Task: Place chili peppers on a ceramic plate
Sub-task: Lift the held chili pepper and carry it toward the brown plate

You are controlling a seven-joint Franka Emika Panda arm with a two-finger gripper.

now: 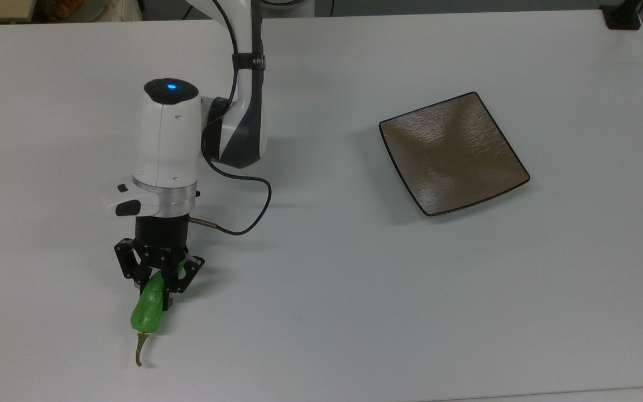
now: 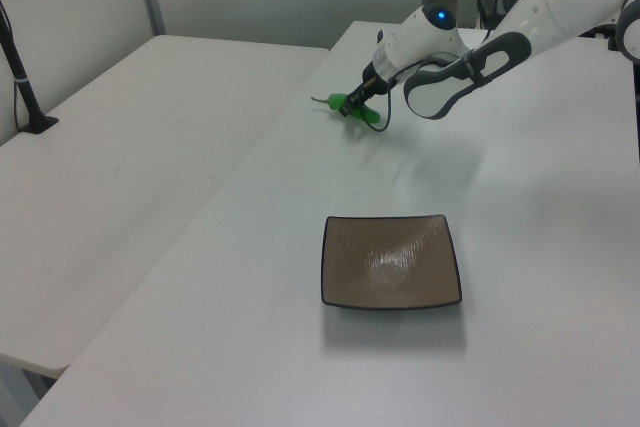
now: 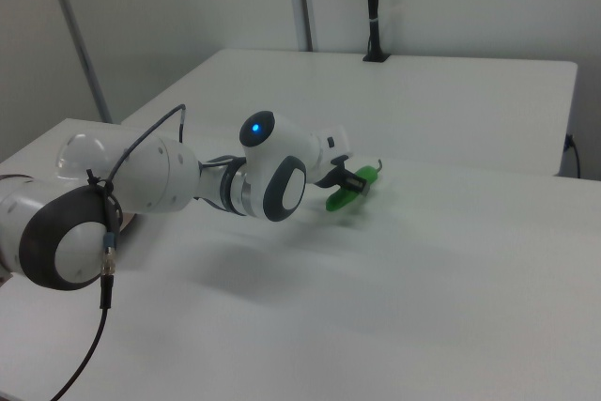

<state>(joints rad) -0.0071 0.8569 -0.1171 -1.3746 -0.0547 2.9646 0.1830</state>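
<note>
we see the gripper low over the tabletop at the top view's lower left, and its fingers are clenched on the chili pepper, grasping it around the middle of its body. part of the green body and the thin stem stick out past the fingers toward the top view's bottom edge. whether the pepper is already a little off the tabletop or touching it, we cannot tell for sure; in the left view the chili pepper looks close to the surface, and in the right view the chili pepper hangs out of the gripper with a slight tilt. the ceramic plate is well apart, at the top view's right, with nothing on it, so we judge the step in hand is to lift the pepper and carry it across. to do this well, we think the lift should go straight up first, because the grip is near the middle and the free ends can tilt or turn between the fingers. the carry should be smooth and high enough that the hanging stem passes over the upturned corner and the dark rim of the plate. above the plate, we would bring the middle of the pepper over the centre, since the pepper is about as long as the plate's side, then lower it until it nearly lies flat before releasing. a drop from height could let it roll or bounce on the glossy surface.
</note>
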